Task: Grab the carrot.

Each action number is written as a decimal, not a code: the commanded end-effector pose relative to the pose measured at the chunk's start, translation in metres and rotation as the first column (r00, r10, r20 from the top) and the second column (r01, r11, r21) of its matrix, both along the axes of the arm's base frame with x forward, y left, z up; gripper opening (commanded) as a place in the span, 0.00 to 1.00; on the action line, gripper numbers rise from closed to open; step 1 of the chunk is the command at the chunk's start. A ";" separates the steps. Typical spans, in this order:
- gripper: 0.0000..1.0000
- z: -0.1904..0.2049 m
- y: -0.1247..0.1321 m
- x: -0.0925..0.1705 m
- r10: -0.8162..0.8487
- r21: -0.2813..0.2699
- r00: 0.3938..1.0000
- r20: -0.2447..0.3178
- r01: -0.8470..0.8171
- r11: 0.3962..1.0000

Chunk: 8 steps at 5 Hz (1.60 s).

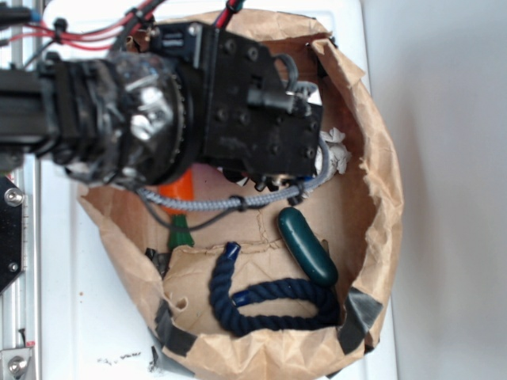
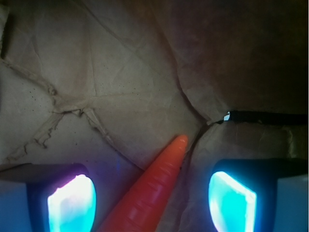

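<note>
The orange carrot (image 2: 152, 188) lies on crumpled brown paper (image 2: 120, 82), its pointed tip aimed up and right. It passes between the two glowing pads of my gripper (image 2: 152, 203), which stands open with a gap on each side of the carrot. In the exterior view the black gripper body (image 1: 253, 103) hangs over the paper bag and covers most of the carrot (image 1: 181, 190); only an orange patch and the green stem (image 1: 180, 231) show below it.
A dark green cucumber-like toy (image 1: 307, 247) lies right of the stem. A navy rope (image 1: 265, 301) curls at the bag's front. The torn brown bag (image 1: 380, 182) rims everything; white crumpled paper (image 1: 337, 150) sits near the gripper.
</note>
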<state>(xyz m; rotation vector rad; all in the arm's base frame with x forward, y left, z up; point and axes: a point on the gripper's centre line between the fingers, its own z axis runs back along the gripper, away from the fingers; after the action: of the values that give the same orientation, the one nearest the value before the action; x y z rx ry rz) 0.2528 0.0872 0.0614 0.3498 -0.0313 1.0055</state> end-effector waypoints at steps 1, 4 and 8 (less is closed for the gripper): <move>1.00 0.020 0.018 -0.004 0.020 0.011 0.999 0.050 -0.021 1.000; 1.00 0.010 0.005 -0.012 0.096 -0.186 0.962 0.254 -0.048 0.981; 1.00 -0.002 0.004 -0.016 0.104 -0.202 0.972 0.209 -0.061 0.977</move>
<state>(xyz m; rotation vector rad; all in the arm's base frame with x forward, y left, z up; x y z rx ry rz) 0.2466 0.0738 0.0488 0.0684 -0.0915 1.0891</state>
